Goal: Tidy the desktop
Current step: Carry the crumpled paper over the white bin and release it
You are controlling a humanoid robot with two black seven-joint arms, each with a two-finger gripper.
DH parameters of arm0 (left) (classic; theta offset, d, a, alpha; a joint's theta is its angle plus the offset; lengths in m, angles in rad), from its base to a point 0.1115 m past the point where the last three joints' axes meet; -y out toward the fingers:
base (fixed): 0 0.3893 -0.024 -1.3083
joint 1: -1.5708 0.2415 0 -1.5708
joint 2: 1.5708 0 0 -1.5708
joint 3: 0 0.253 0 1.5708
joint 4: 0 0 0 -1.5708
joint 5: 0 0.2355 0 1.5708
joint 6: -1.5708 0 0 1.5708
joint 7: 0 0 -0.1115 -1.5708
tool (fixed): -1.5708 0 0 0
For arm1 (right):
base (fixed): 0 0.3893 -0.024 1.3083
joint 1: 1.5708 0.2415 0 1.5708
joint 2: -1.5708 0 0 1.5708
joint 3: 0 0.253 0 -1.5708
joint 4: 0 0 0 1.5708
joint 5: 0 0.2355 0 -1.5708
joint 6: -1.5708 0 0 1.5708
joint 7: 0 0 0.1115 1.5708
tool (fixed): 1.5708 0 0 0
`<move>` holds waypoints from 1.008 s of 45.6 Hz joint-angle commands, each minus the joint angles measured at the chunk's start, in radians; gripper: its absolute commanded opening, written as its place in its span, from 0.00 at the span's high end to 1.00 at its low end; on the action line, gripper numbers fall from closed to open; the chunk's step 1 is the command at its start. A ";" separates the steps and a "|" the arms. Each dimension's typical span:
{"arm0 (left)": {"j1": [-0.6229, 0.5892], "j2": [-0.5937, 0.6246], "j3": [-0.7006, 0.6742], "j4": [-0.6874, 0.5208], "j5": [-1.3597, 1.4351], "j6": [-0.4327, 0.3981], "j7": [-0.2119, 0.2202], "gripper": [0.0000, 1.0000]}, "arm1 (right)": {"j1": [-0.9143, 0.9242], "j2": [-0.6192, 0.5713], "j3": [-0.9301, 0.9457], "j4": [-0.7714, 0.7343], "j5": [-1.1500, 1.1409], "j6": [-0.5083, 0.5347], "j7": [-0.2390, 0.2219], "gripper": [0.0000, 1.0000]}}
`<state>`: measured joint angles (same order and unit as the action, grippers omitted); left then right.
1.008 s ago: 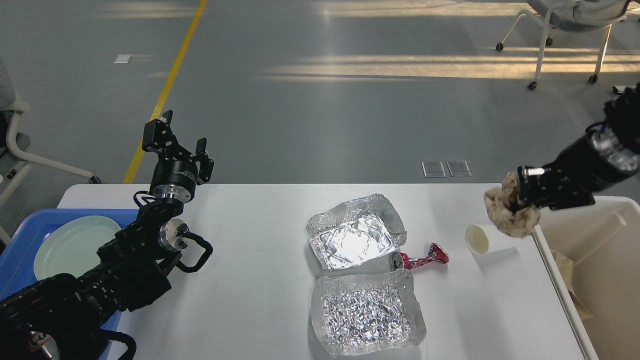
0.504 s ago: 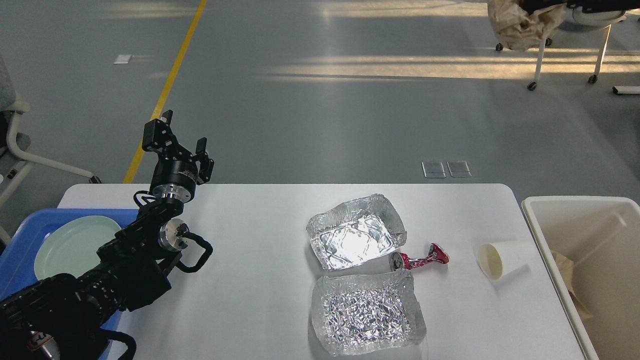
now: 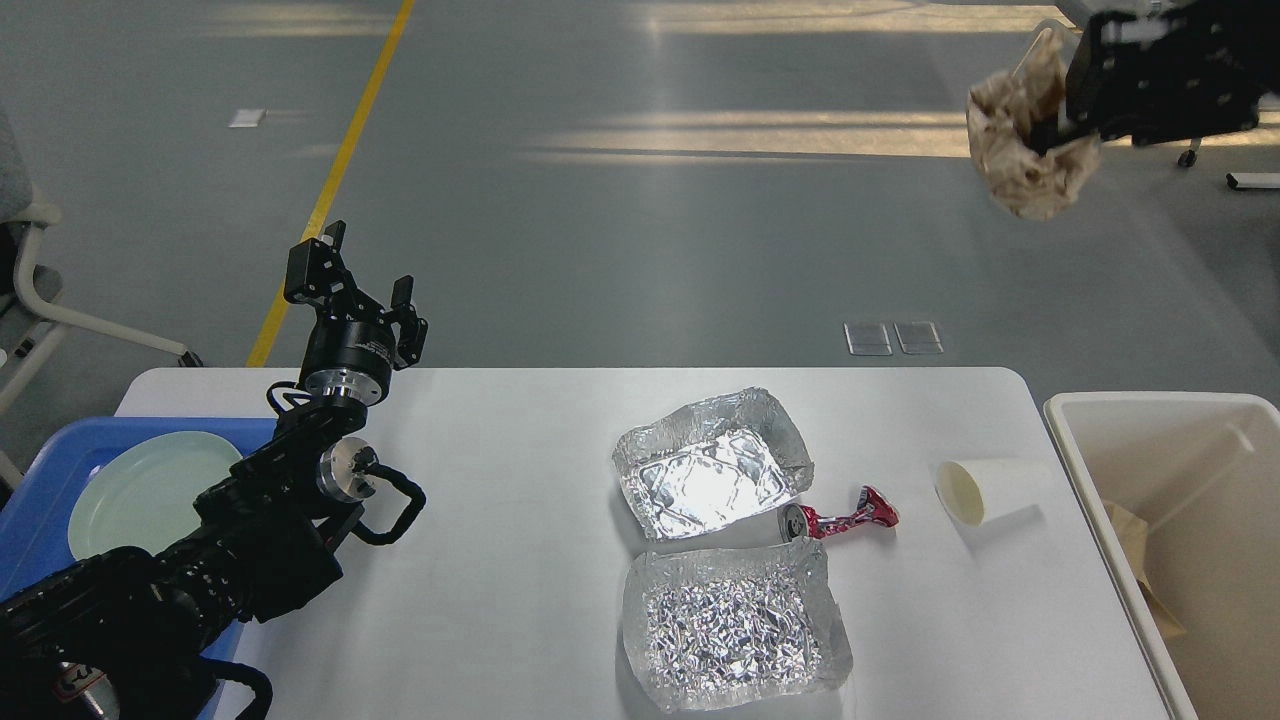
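**Paper wad held high, right of the desktop**

Up at the top right, my right gripper (image 3: 1060, 125) is clamped on a crumpled brown paper wad (image 3: 1030, 150), well above and beyond the desktop's (image 3: 500, 560) far right corner. My left gripper (image 3: 350, 280) is held level over the desktop's far left edge, its two fingers spread apart with nothing between them.

Taking the desktop as the landmark: it fills the lower middle of the head view, white and flat. Near its centre sits a foil tray (image 3: 712, 462) with a smooth, shiny bottom, and just on the near side of that tray lies a second foil tray (image 3: 735, 625) with a crinkled bottom. Between them, at their right ends, lies a crushed red can (image 3: 840, 518). Right of the can, near the desktop's right edge, a white paper cup (image 3: 975, 490) lies on its side, mouth facing left.

Off the desktop's right edge stands an off-white bin (image 3: 1150, 410) with brown paper inside. At the desktop's left end sits a blue tray (image 3: 55, 455) holding a pale green plate (image 3: 140, 490).
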<state>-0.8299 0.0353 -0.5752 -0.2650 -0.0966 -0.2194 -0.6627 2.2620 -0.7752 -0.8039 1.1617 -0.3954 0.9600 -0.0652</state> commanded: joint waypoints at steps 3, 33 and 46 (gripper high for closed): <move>0.000 0.000 0.000 0.001 0.000 0.000 0.000 0.00 | -0.238 0.011 -0.054 -0.013 -0.138 -0.022 -0.001 1.00; 0.000 0.000 0.000 0.000 0.000 0.000 0.000 0.00 | -0.910 0.051 -0.089 -0.499 -0.301 -0.467 0.007 0.99; 0.000 0.000 0.000 0.000 0.000 0.000 0.000 0.00 | -1.124 0.109 -0.078 -0.672 -0.287 -0.671 0.010 0.41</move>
<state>-0.8299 0.0353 -0.5752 -0.2649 -0.0966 -0.2194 -0.6626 1.1891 -0.6740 -0.8886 0.5174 -0.6838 0.3565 -0.0556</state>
